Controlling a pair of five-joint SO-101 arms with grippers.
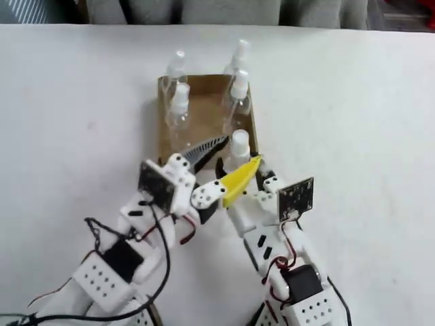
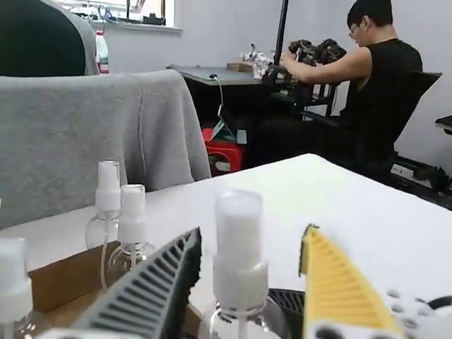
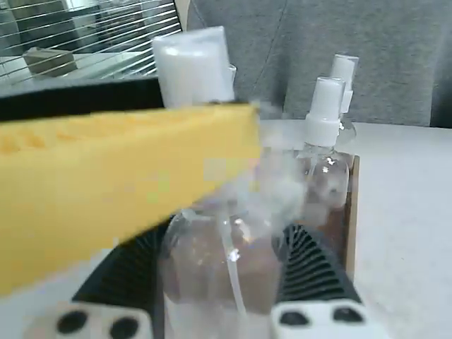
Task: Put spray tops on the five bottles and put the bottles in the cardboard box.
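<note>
We pinch the last bottle (image 3: 205,236) in our right claw (image 3: 222,272), centre frame. Our left claw (image 2: 251,233) stands spread around its spray top (image 2: 239,219). Next, likely: tighten it, then move the bottle out of the cardboard box (image 1: 204,115).

White arms (image 1: 306,299), black cables (image 1: 166,258), yellow and grey fingers (image 1: 239,178)

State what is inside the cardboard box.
At least two spray-topped bottles stand in the cardboard box. The near bottle sits between the left pincer and the right pincer, which cover its base.
</note>
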